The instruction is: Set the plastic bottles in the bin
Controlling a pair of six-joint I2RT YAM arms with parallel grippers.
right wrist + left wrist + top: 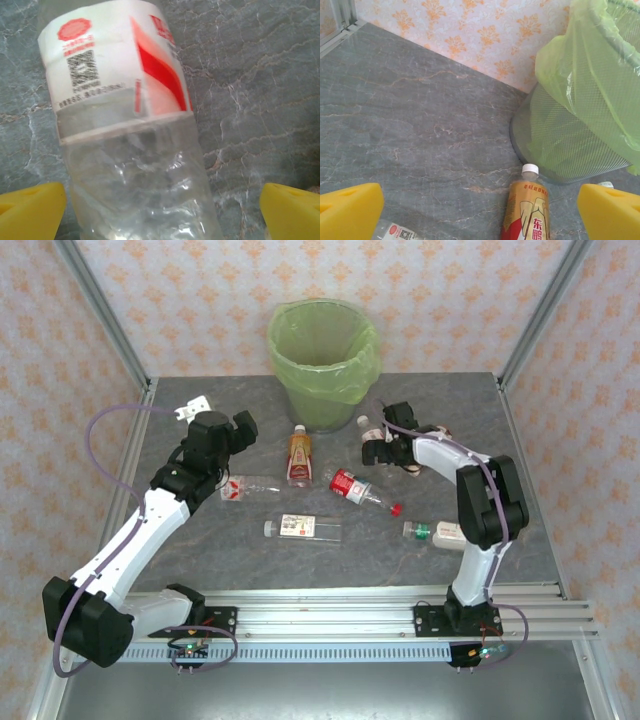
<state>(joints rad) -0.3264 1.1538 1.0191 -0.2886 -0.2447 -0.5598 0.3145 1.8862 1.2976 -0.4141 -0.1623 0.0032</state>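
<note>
plastic bottles (300,528), six, lie by one bin (350,365); left hand (243,426), right hand (376,445) apart.

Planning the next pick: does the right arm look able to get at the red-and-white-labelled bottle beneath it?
Probably yes: the right gripper hangs open over the bottle, its jaws either side, nothing lying across it.

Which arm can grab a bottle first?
Right, probably. The right claw, open, has the white-and-red-labelled bottle close up between its fingers. The left claw, also open, sits apart from the gold bottle.
</note>
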